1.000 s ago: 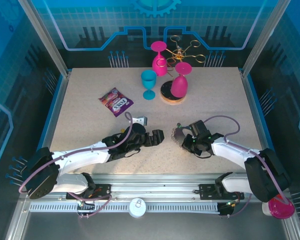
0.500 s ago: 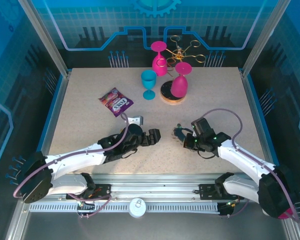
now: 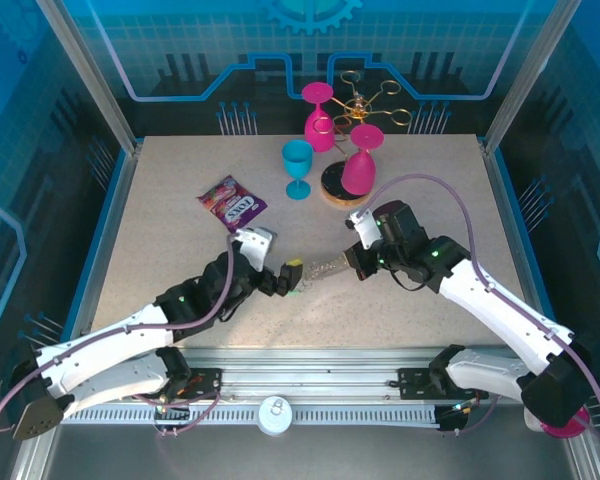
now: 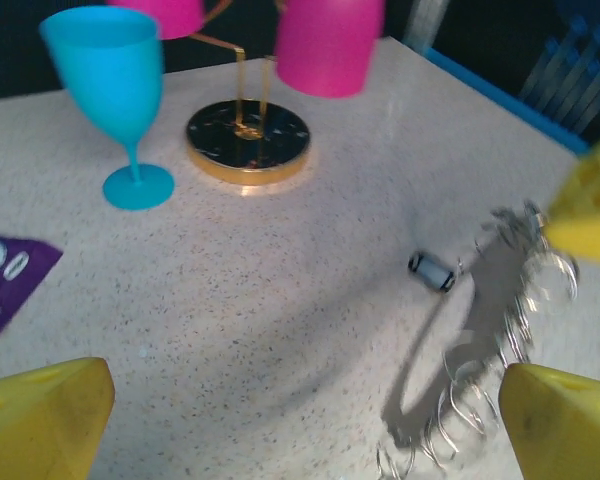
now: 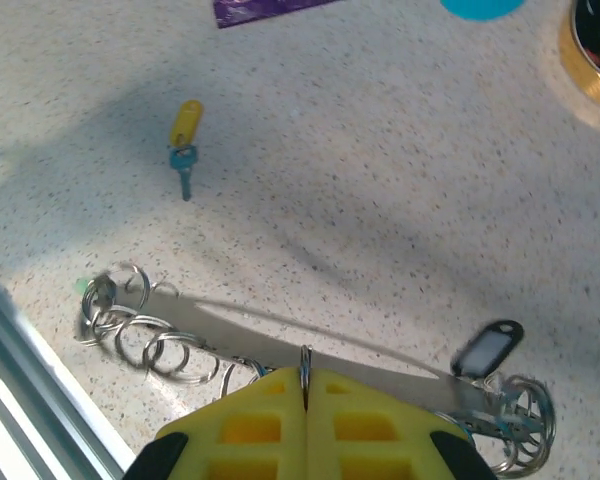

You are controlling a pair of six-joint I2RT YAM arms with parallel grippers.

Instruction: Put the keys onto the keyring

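Right gripper (image 5: 305, 395) is clamped tight on the rim of the keyring (image 5: 230, 338). Its yellow fingers (image 5: 250, 432) are pressed together with the thin hoop wire poking up out of the seam, and the finger bases are cropped by the frame bottom. The ring is seen nearly edge-on as a blurred grey band above the desk (image 5: 400, 180). Loose wire loops bunch at its left end, and a black tag (image 5: 485, 350) and more loops sit at its right end. There is a shadow under it; can't tell if either end touches the desk. The bits hanging on the hoop are too blurred to count.

Yellow-headed key (image 5: 186, 122) lies flat on the desk, well apart from the ring. A short bluish piece sits just below the head, too small to tell if it is a blade or a second key.

Left gripper (image 3: 286, 277) is spread wide with nothing in it. In the left wrist view its yellow fingertips (image 4: 40, 420) sit in the bottom corners, the rest cropped. The ring's loops are just beside the right-hand tip, contact unclear because of motion blur. A yellow block at the right edge meets the ring's upper end; it is cropped and looks like the right gripper's finger.

Further out are a purple candy packet (image 3: 232, 203), a blue goblet (image 3: 298, 165), and a gold wire stand (image 3: 365, 100) with two pink goblets (image 3: 360, 165). The goblet tops are cut off in the left wrist view.
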